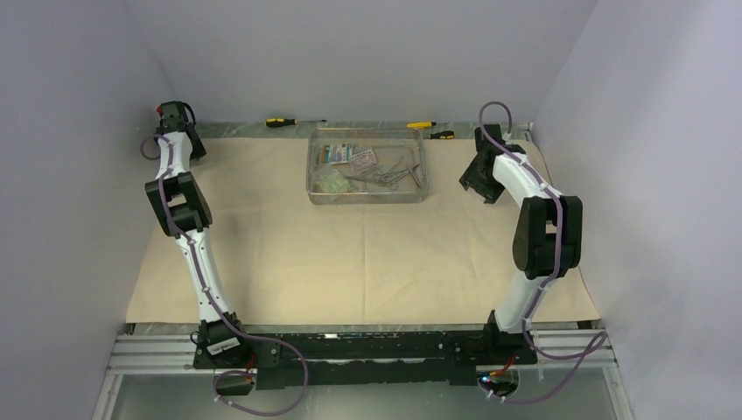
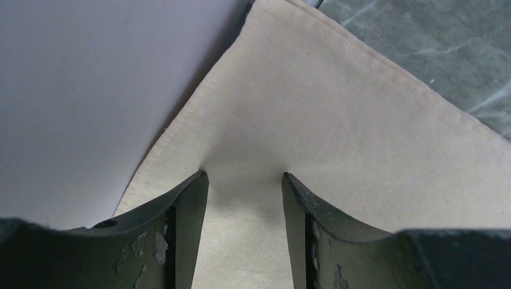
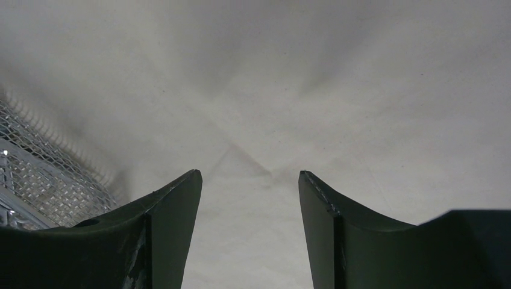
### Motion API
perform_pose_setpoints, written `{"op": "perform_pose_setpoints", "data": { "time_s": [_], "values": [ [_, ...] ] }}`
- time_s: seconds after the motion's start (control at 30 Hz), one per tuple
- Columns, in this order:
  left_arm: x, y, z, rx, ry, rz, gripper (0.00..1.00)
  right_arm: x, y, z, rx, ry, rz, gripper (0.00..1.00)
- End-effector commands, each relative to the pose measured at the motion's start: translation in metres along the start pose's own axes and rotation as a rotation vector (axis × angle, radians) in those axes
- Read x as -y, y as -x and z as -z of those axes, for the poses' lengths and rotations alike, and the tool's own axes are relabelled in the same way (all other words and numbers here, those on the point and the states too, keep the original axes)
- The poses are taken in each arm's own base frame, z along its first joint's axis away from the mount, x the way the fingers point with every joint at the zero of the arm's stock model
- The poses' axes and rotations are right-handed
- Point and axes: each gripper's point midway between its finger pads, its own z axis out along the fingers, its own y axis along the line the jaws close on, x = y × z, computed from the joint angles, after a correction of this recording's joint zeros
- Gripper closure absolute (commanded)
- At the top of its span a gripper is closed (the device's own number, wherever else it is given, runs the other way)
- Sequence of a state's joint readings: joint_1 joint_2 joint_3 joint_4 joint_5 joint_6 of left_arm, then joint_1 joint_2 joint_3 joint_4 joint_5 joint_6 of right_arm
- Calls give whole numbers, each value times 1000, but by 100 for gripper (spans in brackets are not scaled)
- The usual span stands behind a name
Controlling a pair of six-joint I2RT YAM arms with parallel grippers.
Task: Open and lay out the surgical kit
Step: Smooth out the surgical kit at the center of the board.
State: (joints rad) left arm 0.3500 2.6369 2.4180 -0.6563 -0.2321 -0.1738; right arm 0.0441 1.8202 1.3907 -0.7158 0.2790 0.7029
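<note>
1. Wrap cloth [image 1: 350, 262]: spread flat over most of the table [image 2: 422, 42], creased in a grid, all four edges out; opening of the wrap judged done.
2. Wire-mesh tray [image 1: 367, 199]: standing uncovered on the cloth at far centre; judged to need no more than staying put.
3. Left gripper [image 2: 244, 174]: at the far left corner of the cloth; fingers apart, tips down on the fabric with a strip of it between them, nothing clamped; smoothing or pinning that corner, by the look of it.
4. Right gripper [image 3: 250, 173]: just right of the tray, over bare cloth; fingers spread wide and empty; touching the fabric or hovering, cannot tell.
5. Screwdrivers [image 1: 293, 121] or similar tools: three, on the bare table beyond the far edge of the cloth; no part of the kit.
6. Packets [image 1: 343, 157]: lying in the left half of the tray, partly overlapping; not yet laid out.
7. Clamps and tweezers [image 1: 389, 173]: heaped and tangled in the right half of the tray; too small to count; not yet laid out.
8. Judged about halfway: unwrapping finished; left to do, lifting out packets and instruments and setting them apart on the open cloth near the tray.
</note>
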Motion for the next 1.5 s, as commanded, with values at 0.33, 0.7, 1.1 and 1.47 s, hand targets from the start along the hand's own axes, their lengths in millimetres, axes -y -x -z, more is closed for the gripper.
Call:
{"op": "perform_pose_setpoints", "data": {
  "time_s": [0.33, 0.7, 1.1, 1.47],
  "values": [
    [-29, -32, -16, -113, 68, -62, 39, -9, 22, 3, 4, 3, -58, 37],
    [-13, 62, 103, 90, -130, -37, 11, 7, 41, 37, 49, -10, -33, 35],
    [26, 63, 203, 100, -400, 136, 3, 94, -37, 49, -70, -30, -207, 30],
    [15, 10, 205, 7, -330, 232, 8, 158, -111, 29, -229, -150, -289, 20]
  ]
}}
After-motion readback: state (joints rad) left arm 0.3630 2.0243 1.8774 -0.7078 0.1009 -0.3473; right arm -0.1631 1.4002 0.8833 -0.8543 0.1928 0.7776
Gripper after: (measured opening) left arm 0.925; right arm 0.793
